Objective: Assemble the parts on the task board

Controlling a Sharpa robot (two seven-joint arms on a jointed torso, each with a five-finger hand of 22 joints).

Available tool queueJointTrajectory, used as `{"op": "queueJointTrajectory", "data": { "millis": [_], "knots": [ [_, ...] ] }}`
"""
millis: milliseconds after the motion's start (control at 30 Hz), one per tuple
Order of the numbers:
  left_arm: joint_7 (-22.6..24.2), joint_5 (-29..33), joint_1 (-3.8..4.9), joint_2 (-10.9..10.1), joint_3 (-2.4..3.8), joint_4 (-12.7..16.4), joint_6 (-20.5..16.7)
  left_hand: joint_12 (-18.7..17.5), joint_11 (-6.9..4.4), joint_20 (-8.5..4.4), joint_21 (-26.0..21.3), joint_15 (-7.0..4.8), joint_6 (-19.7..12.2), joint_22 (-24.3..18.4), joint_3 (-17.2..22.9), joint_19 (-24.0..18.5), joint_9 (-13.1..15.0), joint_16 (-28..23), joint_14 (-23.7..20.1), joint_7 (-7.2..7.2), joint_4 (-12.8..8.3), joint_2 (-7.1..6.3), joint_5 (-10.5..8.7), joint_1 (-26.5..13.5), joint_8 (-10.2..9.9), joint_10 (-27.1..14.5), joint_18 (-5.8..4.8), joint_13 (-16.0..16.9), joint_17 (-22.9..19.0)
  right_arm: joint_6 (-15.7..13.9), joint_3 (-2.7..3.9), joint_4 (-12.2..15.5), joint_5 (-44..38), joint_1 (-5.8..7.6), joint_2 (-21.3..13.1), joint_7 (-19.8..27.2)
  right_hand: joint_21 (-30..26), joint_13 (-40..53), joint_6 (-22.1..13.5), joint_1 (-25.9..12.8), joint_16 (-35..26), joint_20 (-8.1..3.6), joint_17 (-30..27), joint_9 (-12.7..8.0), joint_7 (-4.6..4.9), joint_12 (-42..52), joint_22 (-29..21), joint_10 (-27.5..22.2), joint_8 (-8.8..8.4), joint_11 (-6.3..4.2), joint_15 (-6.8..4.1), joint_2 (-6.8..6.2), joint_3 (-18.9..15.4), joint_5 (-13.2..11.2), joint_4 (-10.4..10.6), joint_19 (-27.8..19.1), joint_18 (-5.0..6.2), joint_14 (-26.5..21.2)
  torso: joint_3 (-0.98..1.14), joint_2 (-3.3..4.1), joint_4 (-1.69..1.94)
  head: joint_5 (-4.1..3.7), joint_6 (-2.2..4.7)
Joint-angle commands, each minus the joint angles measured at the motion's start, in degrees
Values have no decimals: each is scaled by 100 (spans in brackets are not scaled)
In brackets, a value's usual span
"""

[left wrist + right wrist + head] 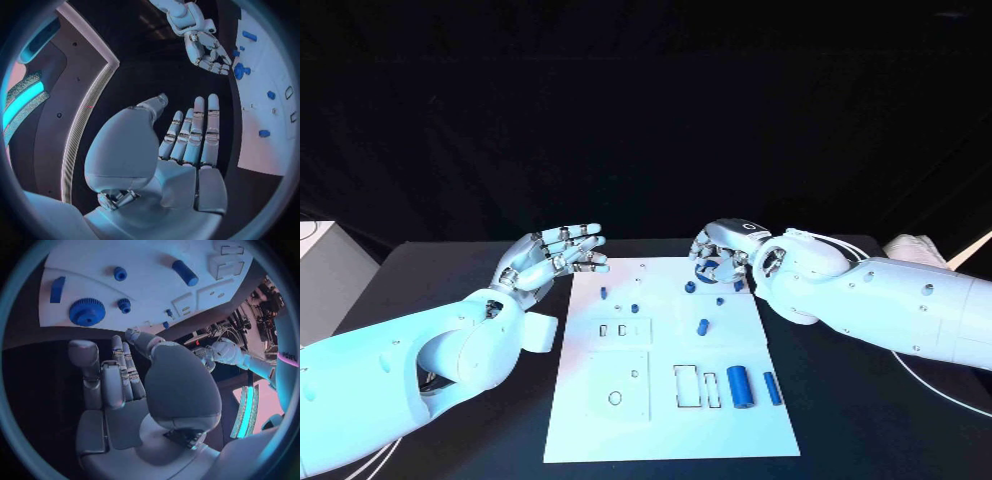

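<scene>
A: How is the left hand (557, 252) seen?
B: It is held palm-up just off the far left corner of the task board (668, 425); its fingers (195, 131) are stretched out straight, side by side with slight gaps, and nothing is gripped.

A: And the right hand (727, 250)?
B: It is poised over the board's far edge, back of the hand up. In the right wrist view two fingers (119, 371) are bent in and the other two extended, the thumb set apart, and nothing is pinched between them.

A: Where are the parts placed relative to those fingers?
B: A blue gear (87, 312) lies on the board just beyond the right fingertips, with a small round piece (124, 305) close beside it. Farther out from the fingertips a flat rectangular piece (57, 289), another small round piece (120, 273) and a cylinder (185, 272) are seen. In the head view the large cylinder (740, 386) and a slim bar (772, 387) lie near the board's near right corner, well away from both hands, beside outlined rectangular slots (687, 385)
</scene>
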Motion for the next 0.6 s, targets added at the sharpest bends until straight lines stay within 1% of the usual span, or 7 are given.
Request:
{"op": "queueJointTrajectory", "data": {
  "millis": [33, 100, 233, 400, 433, 533, 600],
  "knots": [
    [5, -36, 15, -22, 7, 98, 166, 13, 2, -38, 103, -11, 45, 64, 6, -9, 8, 92, -1, 307, -36, -9, -31, -76, 40, 58, 96, -1, 70, 219, 0, -39, -326, -27, 45, -273, 53, -5, -54, -11, 34, 15, 16, 12, 13, -30, 61, -73, -40, 9, 40, -65, 35, -39, 15, 16, -93, 352, -14, 56, 30, -50, -19],
    [3, -36, 17, -35, 8, 153, 168, 10, 2, -40, 135, -11, 44, 85, 11, -21, 8, 119, -17, 307, -43, -9, -30, -80, 40, 57, 94, -2, 94, 274, -2, -44, -346, -48, 69, -338, 107, -18, -75, -37, 58, 29, 28, 24, 19, -40, 132, -178, -46, 27, 50, -94, 32, -56, 30, 23, -102, 342, -23, 79, 47, -57, -23],
    [-5, -36, 19, -50, 9, 212, 167, 4, 4, -42, 174, -7, 43, 111, 16, -44, 7, 145, -52, 308, -52, -10, -30, -87, 40, 50, 90, -3, 122, 351, -4, -27, -404, -82, 100, -447, 241, -20, -63, -71, 140, 74, 102, 57, 35, -36, 303, -358, -26, 51, 54, -132, 8, -74, 59, 64, -130, 339, -27, 102, 62, -60, -34],
    [-13, -36, 28, -67, 10, 228, 148, -9, 18, -40, 232, 3, -22, 150, 18, -85, -7, 187, -105, 329, -62, -15, -29, -102, 22, 31, 85, -5, 165, 447, -5, -35, -469, -102, 129, -549, 270, -17, -76, -93, 183, 98, 138, 74, 31, -27, 341, -453, -25, 56, 54, -162, -32, -79, 74, 67, -128, 335, -32, 126, 57, -61, -46],
    [-16, -36, 32, -70, 10, 228, 145, -12, 22, -39, 246, 6, -37, 159, 18, -94, -10, 198, -114, 336, -64, -17, -28, -106, 17, 26, 84, -5, 176, 469, -5, -41, -484, -105, 131, -568, 276, -15, -86, -101, 193, 103, 146, 78, 31, -24, 349, -477, -28, 58, 56, -173, -49, -81, 79, 67, -127, 334, -28, 135, 57, -66, -46],
    [-24, -36, 42, -81, 11, 228, 139, -12, 22, -39, 246, 6, -37, 159, 18, -94, -10, 198, -114, 336, -64, -17, -28, -106, 17, 26, 84, -5, 176, 548, -6, -40, -520, -116, 123, -589, 262, -11, -109, -121, 213, 113, 158, 86, 28, -19, 335, -537, -35, 59, 61, -202, -105, -97, 92, 49, -118, 329, -31, 152, 63, -100, -41],
    [-27, -36, 45, -89, 12, 229, 133, -16, 28, -37, 273, 11, -48, 177, 17, -112, -13, 219, -135, 344, -67, -21, -30, -116, 13, 19, 83, -5, 196, 608, -6, -21, -530, -122, 113, -591, 229, -8, -127, -108, 219, 120, 153, 93, 15, -18, 302, -604, -40, 59, 63, -218, -157, -108, 90, 22, -108, 321, -31, 161, 64, -117, -23]
  ]
}}
